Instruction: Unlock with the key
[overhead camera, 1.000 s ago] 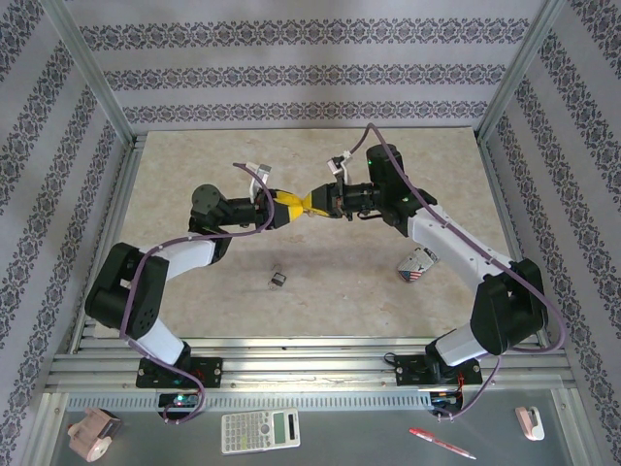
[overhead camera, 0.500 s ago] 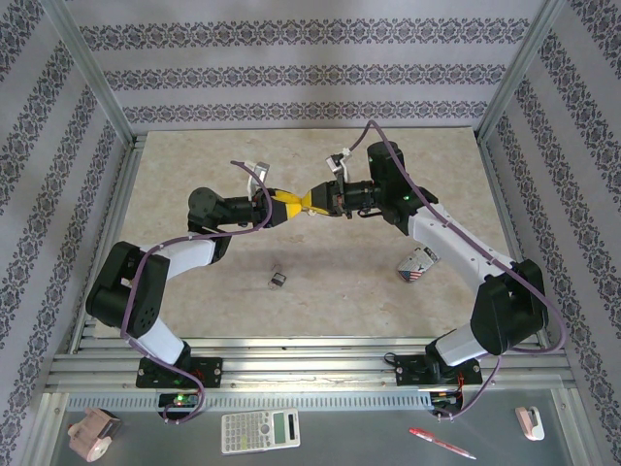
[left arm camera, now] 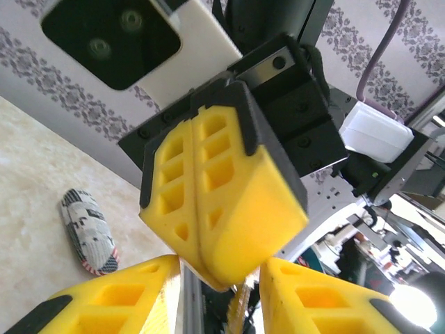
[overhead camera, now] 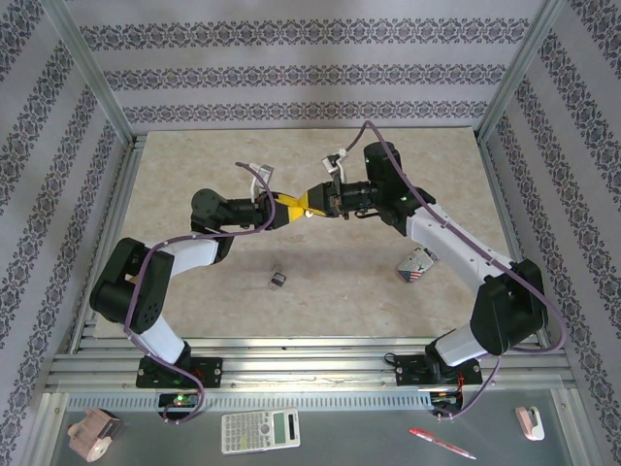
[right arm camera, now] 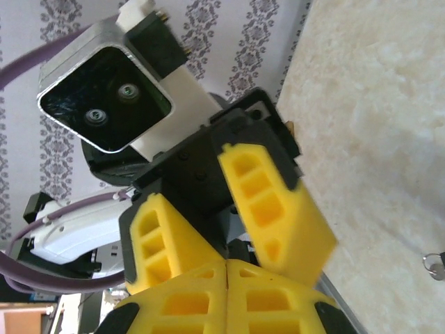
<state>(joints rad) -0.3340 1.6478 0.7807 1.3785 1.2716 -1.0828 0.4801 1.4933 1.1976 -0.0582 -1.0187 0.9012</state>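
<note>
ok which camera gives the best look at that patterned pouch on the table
The left wrist view: the patterned pouch lies close and unobstructed on the table, its print clear. The top external view shows it small, right beside the right arm.

Wallpaper [overhead camera: 291, 78] is covering the three walls, with dark floral bands running in rows across pale grey. Aluminium posts [overhead camera: 92, 83] are slanting up at the far corners. The tabletop [overhead camera: 340, 301] is lying beige and marbled in soft, even light. A slotted metal rail [overhead camera: 310, 364] is edging its near side, and beyond that a grey ledge [overhead camera: 369, 427] is stretching across.
</note>
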